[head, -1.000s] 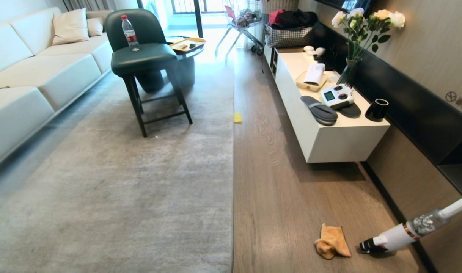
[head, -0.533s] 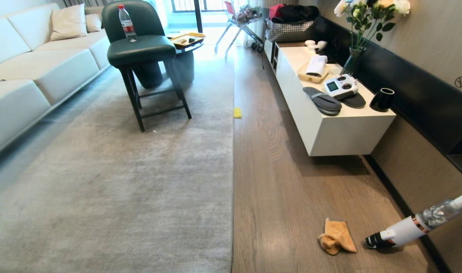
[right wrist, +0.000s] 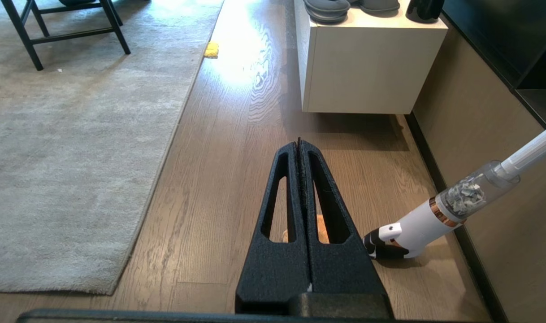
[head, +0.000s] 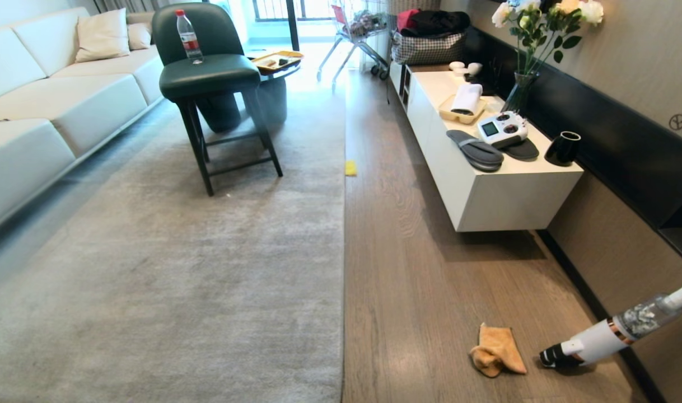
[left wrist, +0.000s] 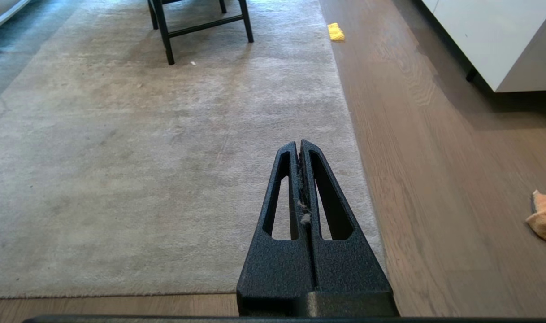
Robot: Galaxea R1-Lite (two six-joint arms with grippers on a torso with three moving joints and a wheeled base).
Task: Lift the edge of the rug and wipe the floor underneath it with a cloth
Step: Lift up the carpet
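Note:
The pale grey rug's long straight rug edge lies flat on the brown plank floor. The crumpled orange-yellow cloth rests on the bare floor well to the right of that edge, near the front. Neither arm shows in the head view. My left gripper is shut and empty apart from bits of lint between its fingers; it hangs above the rug close to the rug edge, with the cloth far to one side. My right gripper is shut and empty above the floor; the cloth peeks through its fingers.
A small yellow block lies against the rug edge further off. A green chair with a bottle stands on the rug, and a sofa runs along the left. A white cabinet and a handheld vacuum flank the right.
The head camera has shifted, so the whole scene sits slightly differently than a second ago. The cloth, rug and other things stay where they were.

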